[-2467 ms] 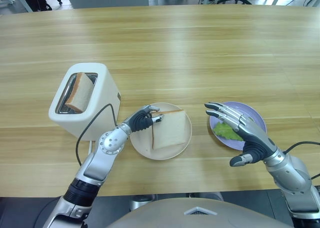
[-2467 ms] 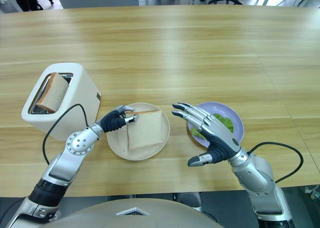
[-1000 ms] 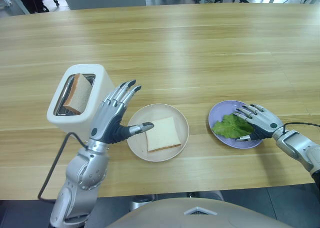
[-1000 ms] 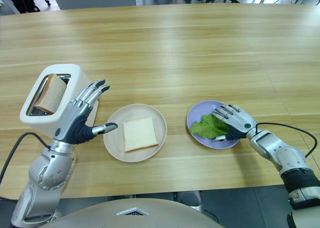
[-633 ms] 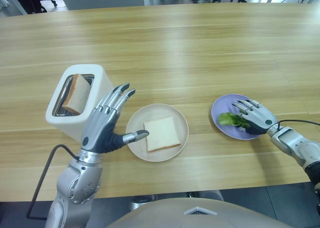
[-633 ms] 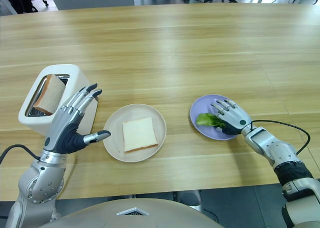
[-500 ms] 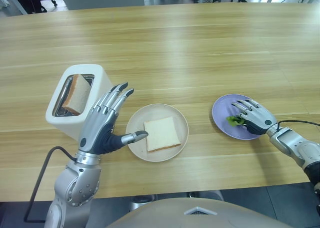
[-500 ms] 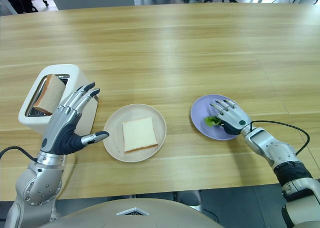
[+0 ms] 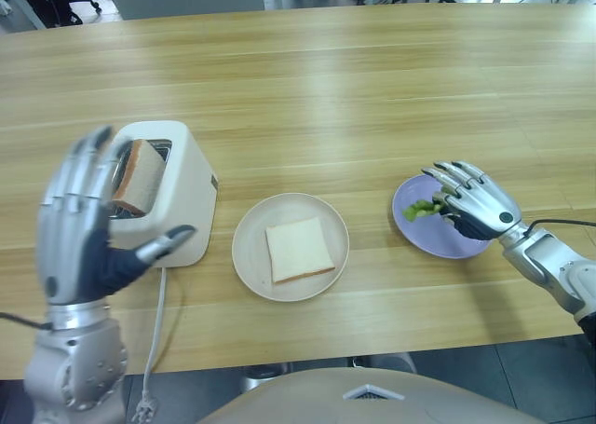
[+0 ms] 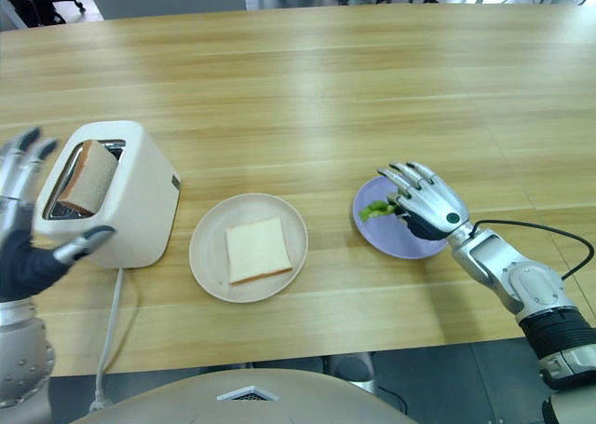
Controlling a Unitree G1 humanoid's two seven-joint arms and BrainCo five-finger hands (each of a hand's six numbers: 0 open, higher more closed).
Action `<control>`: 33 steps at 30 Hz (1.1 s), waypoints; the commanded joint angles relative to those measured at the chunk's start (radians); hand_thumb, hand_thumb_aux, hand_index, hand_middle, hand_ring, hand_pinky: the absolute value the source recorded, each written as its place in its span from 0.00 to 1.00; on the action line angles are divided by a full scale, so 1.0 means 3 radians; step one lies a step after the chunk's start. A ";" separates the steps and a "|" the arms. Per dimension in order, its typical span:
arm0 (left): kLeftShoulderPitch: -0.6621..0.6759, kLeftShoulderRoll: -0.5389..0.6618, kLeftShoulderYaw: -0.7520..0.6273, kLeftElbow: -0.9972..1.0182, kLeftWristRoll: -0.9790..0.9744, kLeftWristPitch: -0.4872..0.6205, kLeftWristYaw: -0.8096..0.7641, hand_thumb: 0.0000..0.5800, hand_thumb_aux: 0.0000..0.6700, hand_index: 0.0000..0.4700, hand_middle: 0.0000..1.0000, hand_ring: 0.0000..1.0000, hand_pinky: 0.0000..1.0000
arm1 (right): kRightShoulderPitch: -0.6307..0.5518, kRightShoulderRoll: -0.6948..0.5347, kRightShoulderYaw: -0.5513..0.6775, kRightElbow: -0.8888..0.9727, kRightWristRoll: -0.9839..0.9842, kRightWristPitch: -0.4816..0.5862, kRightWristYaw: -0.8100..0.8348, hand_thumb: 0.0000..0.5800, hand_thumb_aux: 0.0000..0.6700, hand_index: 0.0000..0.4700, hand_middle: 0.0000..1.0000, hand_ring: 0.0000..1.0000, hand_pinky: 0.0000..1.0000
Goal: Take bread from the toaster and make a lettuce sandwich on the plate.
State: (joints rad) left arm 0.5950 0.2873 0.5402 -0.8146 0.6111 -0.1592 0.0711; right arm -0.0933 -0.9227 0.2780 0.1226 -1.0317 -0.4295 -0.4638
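Tabletop [image 9: 326, 79]; right hand [image 9: 475, 208], fingers seemingly tight on lettuce [image 9: 426, 207] above purple plate [image 9: 433, 240]; left hand [image 9: 79, 247], fingers splayed.

- Left hand [image 9: 82, 233], blurred, covers part of the toaster [image 9: 191, 198].
- Right hand [image 9: 477, 205] hides most of the lettuce [image 9: 424, 207].
- The bread slice [image 10: 84, 178] has its lower part hidden inside the toaster slot.

My left hand [image 9: 79, 242] has silver metal fingers with dark tips and a black palm. Below it sits a rounded silver wrist housing [image 9: 74, 379] dotted with small screws. My right hand [image 10: 424, 200] matches it, silver and segmented over black. A thin black cable [image 10: 521, 224] loops beside its grey and black forearm [image 10: 531, 298].
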 commanded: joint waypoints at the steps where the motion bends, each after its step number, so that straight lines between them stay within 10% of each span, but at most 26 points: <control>1: 0.0020 -0.0029 0.0213 0.0279 -0.0051 0.0010 0.0060 0.00 0.00 0.00 0.00 0.00 0.00 | 0.0045 0.0141 -0.0039 -0.0402 0.0096 -0.0004 0.0177 1.00 1.00 0.98 0.00 0.00 0.00; 27: -0.1221 0.0612 -0.0784 0.1821 0.0886 0.1000 -0.0068 0.00 0.00 0.00 0.00 0.00 0.00 | -0.0560 0.1953 0.1130 -0.0778 -0.0453 0.0092 0.0882 1.00 1.00 0.98 0.00 0.00 0.00; 28: -0.1225 0.0629 -0.0795 0.1831 0.0880 0.1004 -0.0065 0.80 0.55 0.54 0.00 0.00 0.00 | -0.0583 0.1981 0.1156 -0.0732 -0.0478 0.0096 0.0863 1.00 1.00 0.98 0.00 0.00 0.00; 29: -0.1225 0.0646 -0.0806 0.1838 0.0861 0.0995 -0.0070 1.00 0.93 0.91 0.00 0.00 0.00 | -0.0608 0.2003 0.1185 -0.0670 -0.0510 0.0099 0.0849 1.00 1.00 0.98 0.00 0.00 0.00; 33: -0.1237 0.0718 -0.0863 0.1867 0.0761 0.0941 -0.0098 1.00 1.00 0.98 0.00 0.00 0.00 | -0.0705 0.2071 0.1324 -0.0342 -0.0655 0.0136 0.0708 1.00 1.00 0.98 0.00 0.00 0.00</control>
State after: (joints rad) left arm 0.2214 0.4942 0.2963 -0.2829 0.8549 0.1208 0.0578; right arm -0.2948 -0.2993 0.6521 -0.0336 -1.1998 -0.3983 -0.2361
